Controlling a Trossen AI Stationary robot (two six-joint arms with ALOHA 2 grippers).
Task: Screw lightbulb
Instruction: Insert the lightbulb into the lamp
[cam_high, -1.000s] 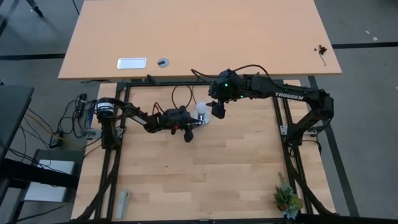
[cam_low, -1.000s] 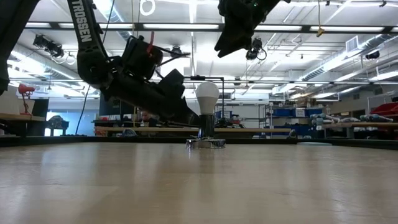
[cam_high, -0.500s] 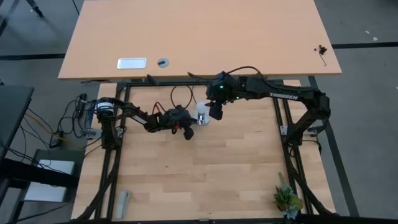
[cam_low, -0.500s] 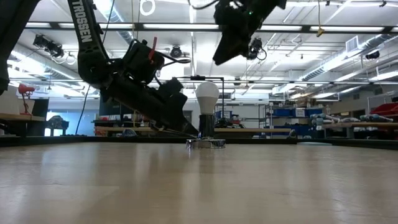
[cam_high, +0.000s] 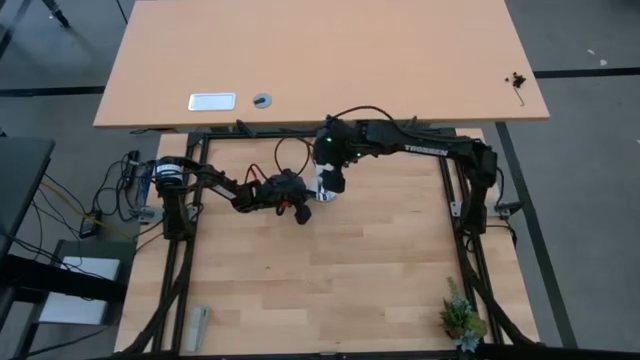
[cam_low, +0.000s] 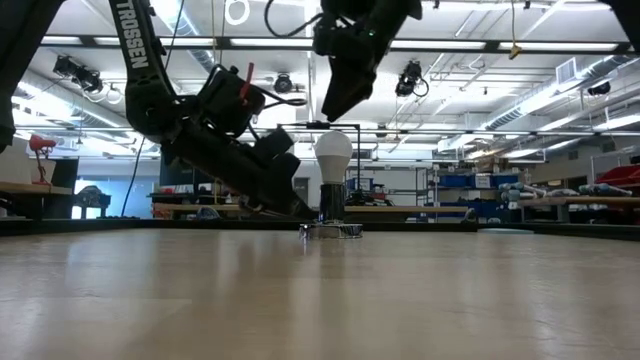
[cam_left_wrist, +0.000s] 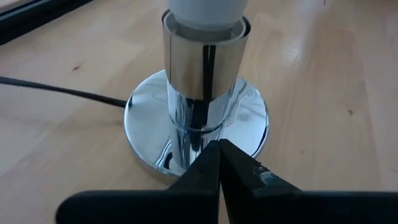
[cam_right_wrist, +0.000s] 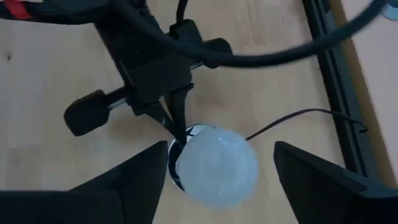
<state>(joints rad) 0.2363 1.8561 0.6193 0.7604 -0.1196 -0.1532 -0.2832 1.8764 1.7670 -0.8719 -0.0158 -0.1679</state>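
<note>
Arms meet at upper centre of the high view. Right gripper (cam_right_wrist: 214, 171) hovers wide-fingered above the white frosted pear-shaped lightbulb (cam_low: 333, 155), which stands upright in the round chrome socket base (cam_left_wrist: 198, 115). Left gripper (cam_left_wrist: 219, 155), fingers pinched together, is right beside that base. Next, probably: descend, grasp the bulb, twist.

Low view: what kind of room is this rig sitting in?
Probably a large robotics lab or workshop. Behind the lightbulb, the low view shows an open ceiling with long strip lights, workbenches across the room and storage shelving. The wooden table sits in a black frame.
</note>
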